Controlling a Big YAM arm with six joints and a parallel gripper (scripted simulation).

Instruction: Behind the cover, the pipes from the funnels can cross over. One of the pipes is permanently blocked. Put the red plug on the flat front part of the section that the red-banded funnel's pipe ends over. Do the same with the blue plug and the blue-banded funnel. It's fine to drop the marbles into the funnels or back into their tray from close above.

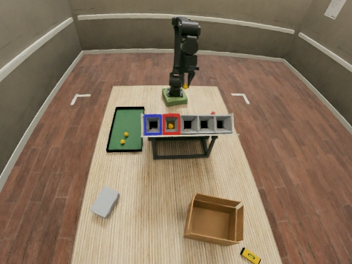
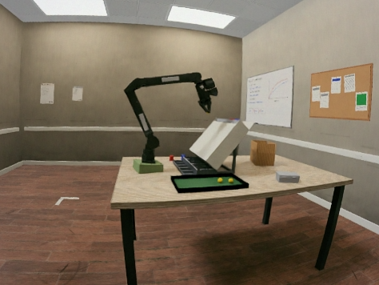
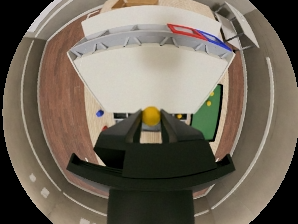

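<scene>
My gripper (image 1: 187,84) is shut on a yellow marble (image 1: 185,86) and hangs high above the table, behind the funnel row and above the white cover (image 2: 219,142). The marble also shows between the fingers in the wrist view (image 3: 152,116). The blue-banded funnel (image 1: 152,124) is empty. The red-banded funnel (image 1: 171,124) has a yellow marble (image 1: 170,126) sitting in it. Three grey funnels (image 1: 205,124) stand to their right. The green tray (image 1: 125,129) holds two marbles (image 1: 124,138). The red plug (image 2: 171,158) and blue plug (image 2: 183,156) stand by the divided sections (image 2: 192,165).
The arm's green base (image 1: 174,97) stands behind the funnel stand. An open cardboard box (image 1: 215,219), a grey block (image 1: 105,202) and a small yellow tool (image 1: 249,255) lie on the near part of the table.
</scene>
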